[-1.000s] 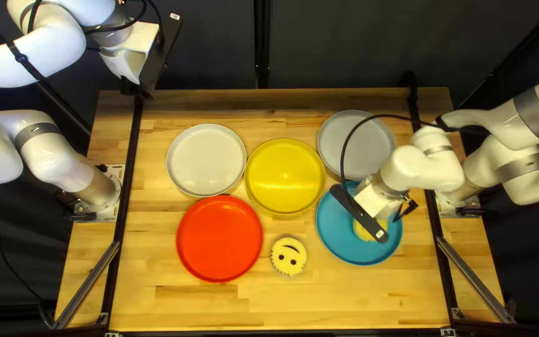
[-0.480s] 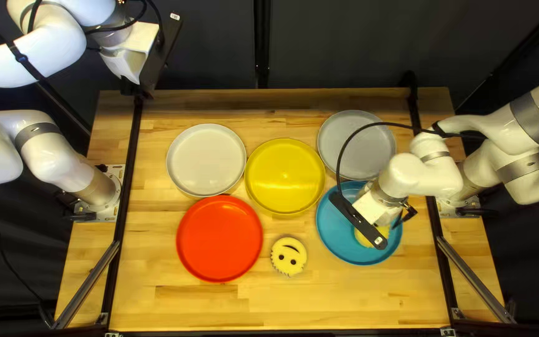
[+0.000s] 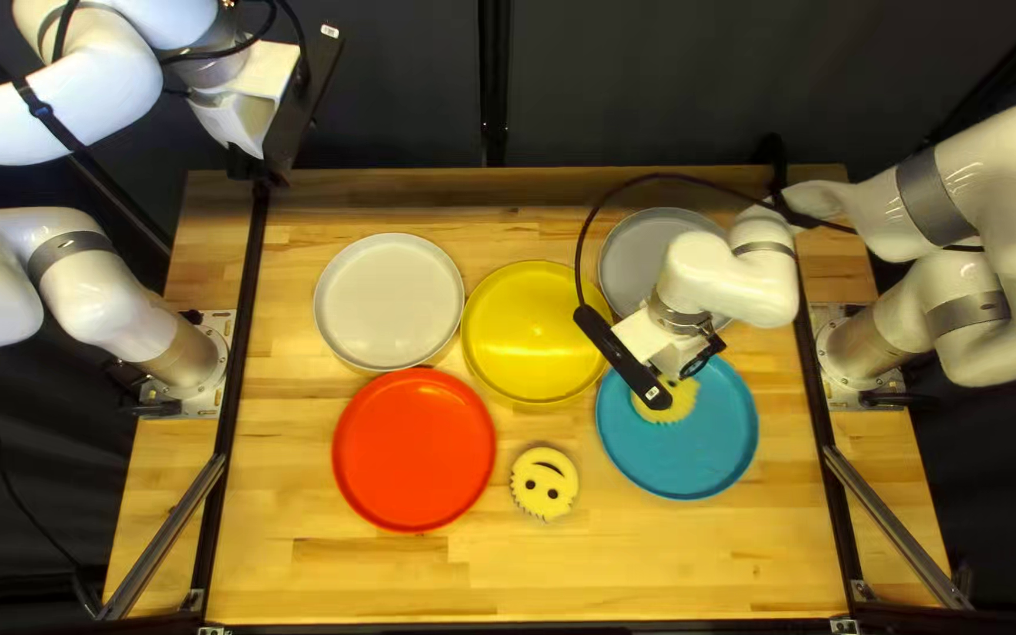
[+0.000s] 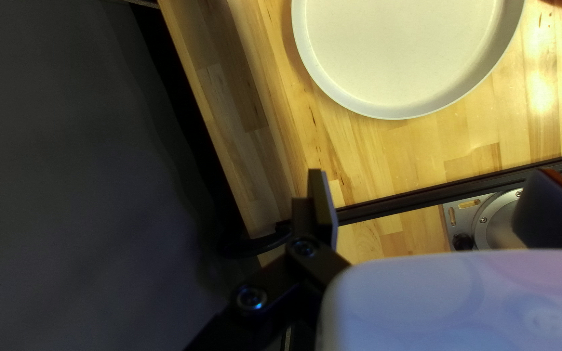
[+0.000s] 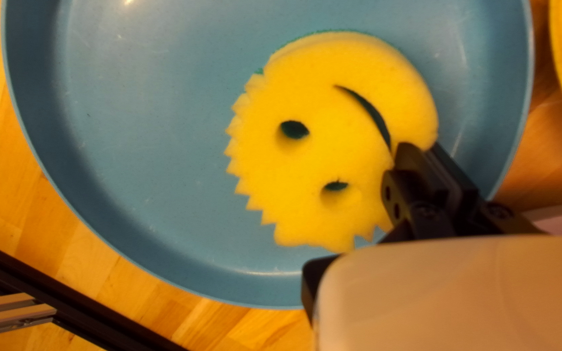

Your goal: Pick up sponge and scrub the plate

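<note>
To scrub the blue plate (image 5: 138, 130) well, I should press the sponge (image 5: 320, 156) flat and evenly, and guide it in small overlapping circles, turning before the edge so that my hard tips do not scrape there. My right gripper (image 5: 424, 153) is nearly closed, its two fingers pinching the sponge by its border; the rest of it spreads ahead of them, on the plate. My left gripper (image 4: 430, 185) has its fingers wide apart and holds nothing; a white plate (image 4: 404, 52) lies ahead of it.
</note>
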Motion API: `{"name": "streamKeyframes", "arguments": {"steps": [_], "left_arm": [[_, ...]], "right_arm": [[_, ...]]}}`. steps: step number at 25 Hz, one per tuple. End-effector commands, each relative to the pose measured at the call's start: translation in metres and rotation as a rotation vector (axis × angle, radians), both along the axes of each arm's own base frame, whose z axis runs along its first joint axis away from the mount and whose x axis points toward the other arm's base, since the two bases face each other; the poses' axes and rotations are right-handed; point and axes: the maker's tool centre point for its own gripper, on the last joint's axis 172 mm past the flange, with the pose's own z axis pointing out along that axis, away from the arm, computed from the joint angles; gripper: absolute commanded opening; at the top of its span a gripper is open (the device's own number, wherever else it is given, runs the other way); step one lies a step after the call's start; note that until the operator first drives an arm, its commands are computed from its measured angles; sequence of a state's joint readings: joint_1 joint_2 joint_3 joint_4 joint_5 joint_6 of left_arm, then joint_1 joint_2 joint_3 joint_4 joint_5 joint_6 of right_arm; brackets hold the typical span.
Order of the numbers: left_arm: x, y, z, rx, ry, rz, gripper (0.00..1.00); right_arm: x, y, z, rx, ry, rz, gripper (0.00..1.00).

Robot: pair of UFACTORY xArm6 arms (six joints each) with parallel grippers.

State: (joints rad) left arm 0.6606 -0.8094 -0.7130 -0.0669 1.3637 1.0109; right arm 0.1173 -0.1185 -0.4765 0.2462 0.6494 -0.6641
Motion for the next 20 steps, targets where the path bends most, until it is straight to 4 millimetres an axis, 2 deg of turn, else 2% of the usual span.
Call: {"name": "streamKeyframes", "arguments": {"steps": [1,5,9,15,20], "left_arm": [[0.000,0.000,0.000,0.000,0.000,0.000,1.00],[0.000,0.000,0.000,0.000,0.000,0.000,1.00],[0.000,0.000,0.000,0.000,0.000,0.000,1.00],[0.000,0.000,0.000,0.000,0.000,0.000,1.00],[0.000,0.000,0.000,0.000,0.000,0.000,1.00]], "right_arm": [[0.009,0.032,0.006,-0.014,0.005,-0.005,0.00],[0.021,0.043,0.004,-0.024,0.009,0.007,0.00],[0.030,0.038,-0.001,-0.029,0.014,0.018,0.00],[0.036,0.005,-0.004,-0.019,0.032,0.013,0.00],[0.030,-0.018,0.005,-0.010,0.043,-0.011,0.00]]}}
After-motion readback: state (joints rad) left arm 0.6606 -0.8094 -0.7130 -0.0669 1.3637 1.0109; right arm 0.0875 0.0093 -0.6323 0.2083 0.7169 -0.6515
